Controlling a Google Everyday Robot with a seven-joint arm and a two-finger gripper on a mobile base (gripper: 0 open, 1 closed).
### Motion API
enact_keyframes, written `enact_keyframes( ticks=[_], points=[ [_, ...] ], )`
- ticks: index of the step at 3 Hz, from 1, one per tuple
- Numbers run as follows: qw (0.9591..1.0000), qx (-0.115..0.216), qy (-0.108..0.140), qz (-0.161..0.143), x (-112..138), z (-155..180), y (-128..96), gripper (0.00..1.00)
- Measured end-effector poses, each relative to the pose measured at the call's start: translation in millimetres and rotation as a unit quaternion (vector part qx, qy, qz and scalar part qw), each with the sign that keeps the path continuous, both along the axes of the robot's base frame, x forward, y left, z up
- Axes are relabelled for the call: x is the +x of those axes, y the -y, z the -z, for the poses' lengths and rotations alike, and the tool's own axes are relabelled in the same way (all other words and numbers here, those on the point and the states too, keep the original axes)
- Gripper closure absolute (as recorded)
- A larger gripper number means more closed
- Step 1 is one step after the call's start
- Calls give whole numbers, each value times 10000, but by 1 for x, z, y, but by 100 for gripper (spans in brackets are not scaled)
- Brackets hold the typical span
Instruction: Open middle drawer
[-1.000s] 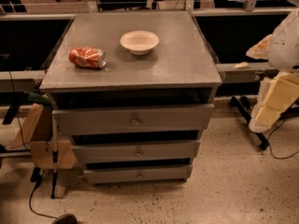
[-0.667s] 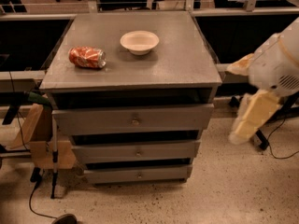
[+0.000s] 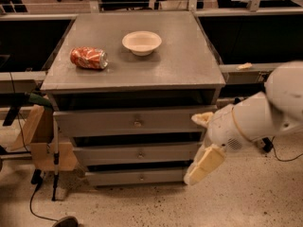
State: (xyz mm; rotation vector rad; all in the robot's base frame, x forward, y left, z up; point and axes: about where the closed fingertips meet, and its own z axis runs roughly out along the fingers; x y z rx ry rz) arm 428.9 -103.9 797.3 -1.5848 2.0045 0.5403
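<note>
Just beside middle drawer (image 3: 118, 154), splayed pincer (image 3: 202, 143), can (image 3: 89, 58), bowl (image 3: 141, 42) above

You are looking at a squat grey metal cabinet (image 3: 189, 65) whose top is smooth and matt, with only a dull sheen. On that top, the crushed red-and-orange metal can (image 3: 88, 58) is glossy, and the round cream bowl (image 3: 141, 42) is matt; paper or plastic, you cannot tell. In the cabinet's front, the middle drawer (image 3: 109, 154) shows the same matt grey metal, its small round knob (image 3: 140, 153) a shinier brass colour. Just right of the cabinet's front, the gripper (image 3: 194, 148) has matt cream-yellow fingers (image 3: 206, 163), spread apart, on a smooth white plastic-looking arm shell (image 3: 255, 119). Left of the cabinet stands an open brown cardboard box (image 3: 38, 136). Under the cabinet, the speckled floor (image 3: 236, 197) looks smooth and polished
</note>
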Motion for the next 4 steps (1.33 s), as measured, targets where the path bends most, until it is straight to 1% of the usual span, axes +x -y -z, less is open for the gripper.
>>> enact_keyframes(
  ticks=[1, 2, 3, 4],
  points=[
    [9995, 62, 195, 246, 14, 10, -5, 0],
    [9995, 62, 195, 246, 14, 10, -5, 0],
    [9996, 144, 147, 184, 23, 33, -24, 0],
    [9994, 333, -90, 62, 44, 88, -54, 0]
  ],
)
